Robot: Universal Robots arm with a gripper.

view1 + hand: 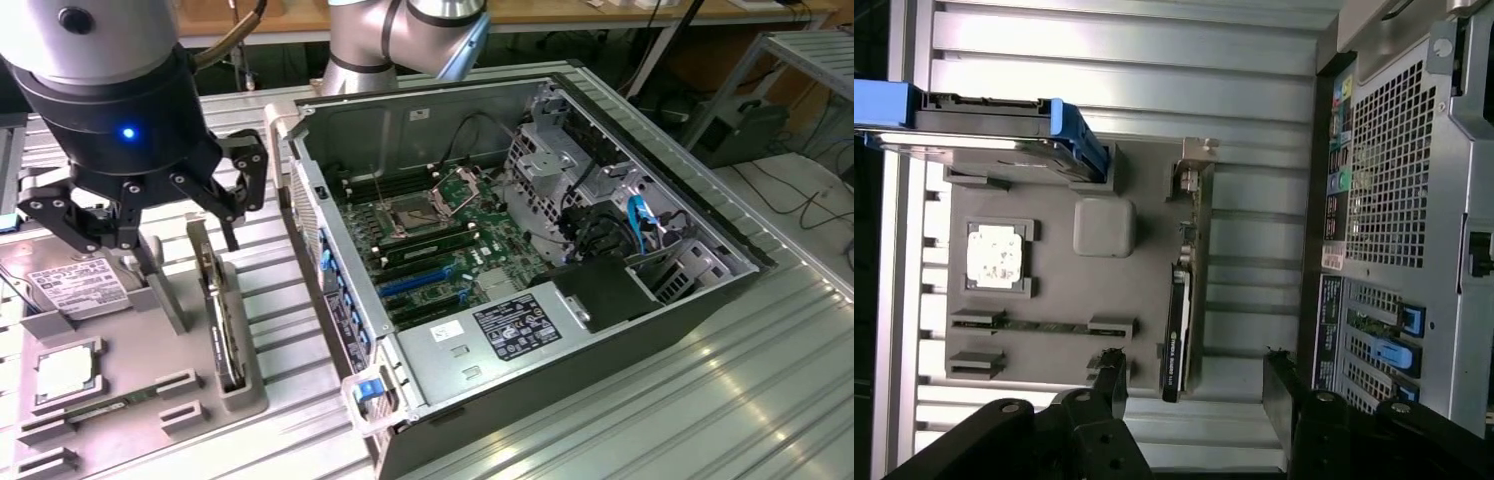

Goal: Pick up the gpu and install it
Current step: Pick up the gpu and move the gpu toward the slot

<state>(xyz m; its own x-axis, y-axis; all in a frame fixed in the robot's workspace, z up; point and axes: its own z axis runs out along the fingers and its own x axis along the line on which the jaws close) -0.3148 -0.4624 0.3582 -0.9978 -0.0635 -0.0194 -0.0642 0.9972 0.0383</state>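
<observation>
The gpu [222, 318] stands on its long edge in a slot of the grey fixture tray [150, 352], to the exterior view's left of the open computer case [400, 130]. In the wrist view the gpu [1179, 300] appears edge-on as a thin dark card with a silvery bracket at one end. My gripper [180, 238] hangs open a little above the tray, over the card's far end. Its black fingers [1109, 375] stand on either side of the card's line, and the gripper [1194, 372] touches and holds nothing.
On the tray also lie a silver hard drive [78, 287] with blue rails [1079, 130], a processor chip [994, 255] and a slim memory stick [1044, 325]. The case holds a motherboard with blue slots [420, 285] and a power supply [514, 330]. Ribbed metal table [747, 400] surrounds everything.
</observation>
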